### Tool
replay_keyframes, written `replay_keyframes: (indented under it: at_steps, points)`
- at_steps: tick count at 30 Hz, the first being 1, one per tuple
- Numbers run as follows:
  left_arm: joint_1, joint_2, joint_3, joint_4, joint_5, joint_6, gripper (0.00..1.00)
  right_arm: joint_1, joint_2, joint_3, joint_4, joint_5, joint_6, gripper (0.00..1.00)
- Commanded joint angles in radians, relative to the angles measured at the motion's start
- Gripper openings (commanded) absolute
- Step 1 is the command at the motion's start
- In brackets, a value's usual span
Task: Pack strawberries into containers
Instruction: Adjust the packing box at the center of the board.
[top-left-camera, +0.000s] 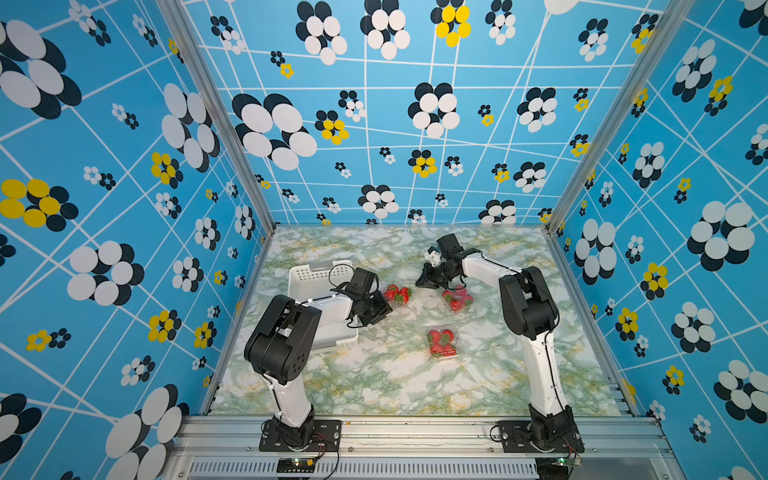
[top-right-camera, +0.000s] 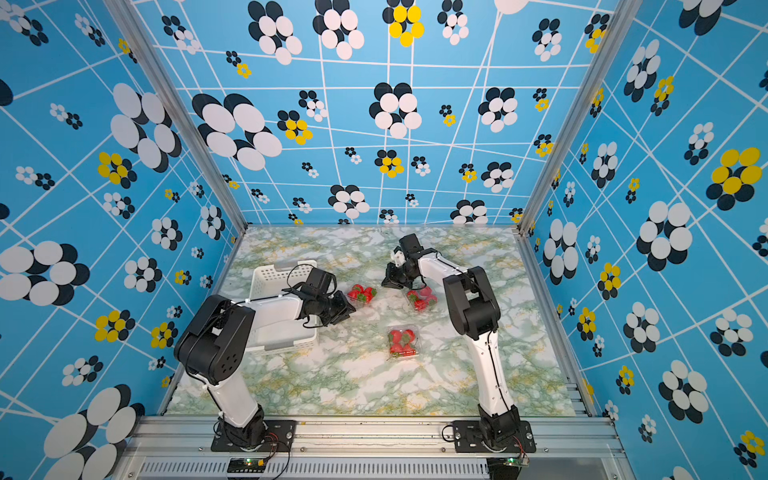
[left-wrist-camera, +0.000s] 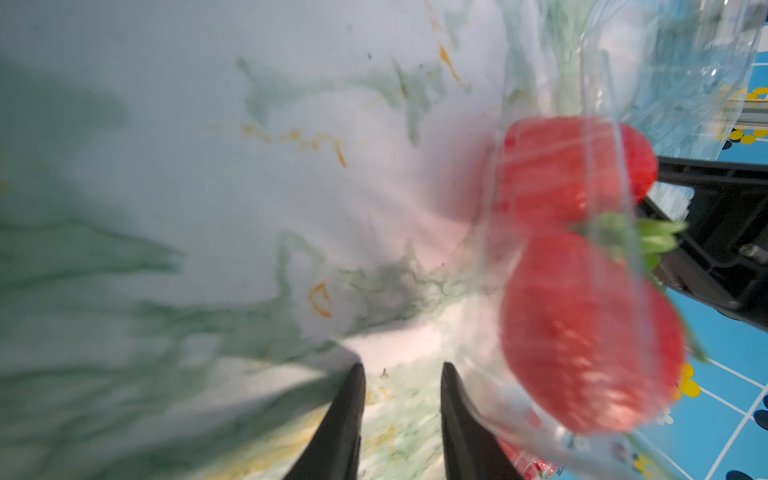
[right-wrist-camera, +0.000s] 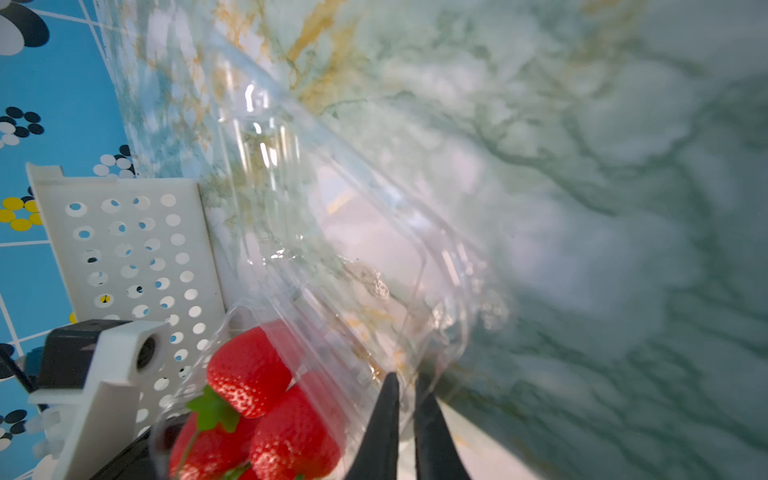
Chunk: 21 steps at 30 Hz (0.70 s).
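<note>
While three clear containers (top-left-camera: 442, 341) of strawberries (top-left-camera: 440, 338) rest mid-tabletop (top-left-camera: 374, 374), the left pincer (left-wrist-camera: 401, 374) sits at nine o'clock of one container (top-left-camera: 397, 295), tips narrowly apart on nothing. At three o'clock, the right pincer (right-wrist-camera: 405, 386) is pinched on the same container's (top-left-camera: 456, 299) clear lid (right-wrist-camera: 353, 232). A white basket (top-left-camera: 316, 274) lies farther toward nine.

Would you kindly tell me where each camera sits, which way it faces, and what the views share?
Top views: a stereo pair high at the front, looking down at the marble table, both arms, white basket, three clear containers.
Left wrist: on the left arm, looking low past the left gripper at strawberries in a container; its fingers show.
Right wrist: on the right arm, past the right gripper, at the same container's open lid; the left arm's camera shows.
Shared: that container.
</note>
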Motion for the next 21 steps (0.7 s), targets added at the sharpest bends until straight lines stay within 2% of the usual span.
replay_keyframes:
  at_steps: [1,7,15,21]
  points:
    - [0.020,0.010,-0.034,-0.130,-0.089,0.030,0.33,0.007,-0.057,-0.046,0.013,0.002,0.013,0.15]
    - [0.021,0.028,-0.031,-0.128,-0.084,0.039,0.33,0.006,-0.118,-0.074,0.021,0.005,-0.013,0.18]
    - [0.020,0.035,-0.035,-0.130,-0.085,0.048,0.32,0.008,-0.129,-0.077,0.018,-0.023,-0.026,0.23]
    - [0.029,0.039,-0.045,-0.119,-0.093,0.046,0.32,0.007,-0.192,-0.089,-0.026,0.030,-0.063,0.45]
